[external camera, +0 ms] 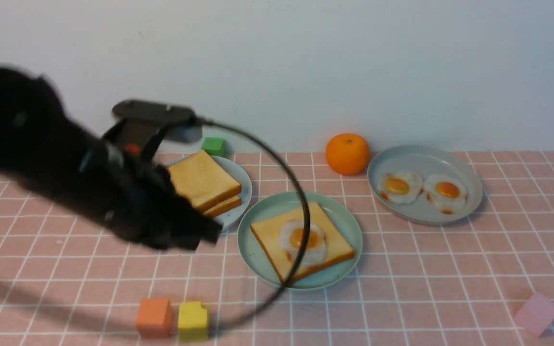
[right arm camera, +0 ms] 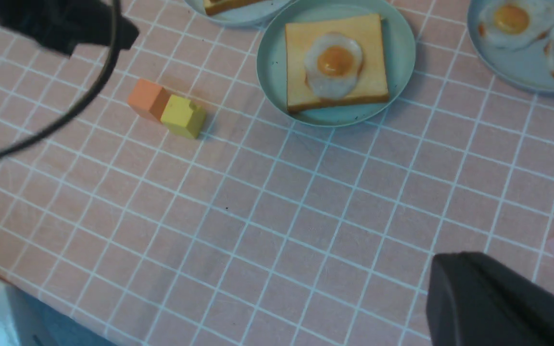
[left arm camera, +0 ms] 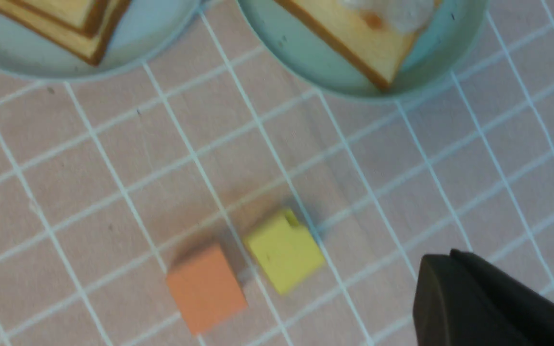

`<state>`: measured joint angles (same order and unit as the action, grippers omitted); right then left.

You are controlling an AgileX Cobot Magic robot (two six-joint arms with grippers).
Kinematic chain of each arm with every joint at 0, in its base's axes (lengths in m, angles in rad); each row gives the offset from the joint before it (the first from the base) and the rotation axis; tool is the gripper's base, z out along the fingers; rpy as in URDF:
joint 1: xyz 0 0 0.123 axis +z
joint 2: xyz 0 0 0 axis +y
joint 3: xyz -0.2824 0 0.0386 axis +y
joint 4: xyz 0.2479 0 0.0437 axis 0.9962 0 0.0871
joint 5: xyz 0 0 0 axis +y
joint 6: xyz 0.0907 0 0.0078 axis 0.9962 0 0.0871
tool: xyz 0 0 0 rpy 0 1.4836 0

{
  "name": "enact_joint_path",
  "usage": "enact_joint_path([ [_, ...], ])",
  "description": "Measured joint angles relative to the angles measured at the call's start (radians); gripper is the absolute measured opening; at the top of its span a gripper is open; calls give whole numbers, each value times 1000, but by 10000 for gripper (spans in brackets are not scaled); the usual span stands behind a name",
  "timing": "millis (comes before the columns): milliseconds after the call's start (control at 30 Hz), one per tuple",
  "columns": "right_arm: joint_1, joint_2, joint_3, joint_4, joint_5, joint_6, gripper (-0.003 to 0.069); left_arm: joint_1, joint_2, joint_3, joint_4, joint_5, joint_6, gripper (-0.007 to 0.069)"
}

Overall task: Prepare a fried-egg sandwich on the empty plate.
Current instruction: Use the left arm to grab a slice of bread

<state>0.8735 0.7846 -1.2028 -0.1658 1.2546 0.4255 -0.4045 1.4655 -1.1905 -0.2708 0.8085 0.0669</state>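
Capping is the step I judge to be in hand. The fried-egg sandwich (external camera: 334, 247) stands half-built in the middle of the table: a square golden toast slice (external camera: 270, 235) with a white, orange-yolked fried egg (external camera: 290, 240) lying on it, both on the round mint-green plastic plate (external camera: 267, 211), and no second slice on top yet. The spare toast, two stacked golden slices (external camera: 202, 180), sits on the round pale blue plate (external camera: 244, 192) just to the far left, the two rims almost touching. The left gripper (external camera: 195, 233), blurred in the front view, hangs at the near edge of that pale blue plate, clenched with nothing seen in it. The right gripper (right arm camera: 493, 293) is clenched too, nothing showing in it, well apart from the plates on the near right. To do this well, the left jaws should part before going down, then take only the top slice by its near crust so the lower one is not dragged along. The lift should clear both rims. The slice should come down flat and square over the bottom toast, released low so the egg is not pushed sideways. The thin black cable (external camera: 307, 226) loops across the green plate in the front view and could snag the egg on a low swing. The round grey-blue plate (external camera: 421, 158) on the far right, with two more eggs, needs no touching.
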Motion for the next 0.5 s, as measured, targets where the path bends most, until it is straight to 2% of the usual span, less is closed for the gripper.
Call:
enact_joint_path([
  [133,0,-173,61,-5,-20,37,7,62,196,-169,-5,15,96,13],
  [367,0,-216,67,29,-24,15,7,61,432,-354,65,25,127,14],
  [500,0,-216,72,78,-24,-17,7,61,536,-423,180,-12,127,99],
])
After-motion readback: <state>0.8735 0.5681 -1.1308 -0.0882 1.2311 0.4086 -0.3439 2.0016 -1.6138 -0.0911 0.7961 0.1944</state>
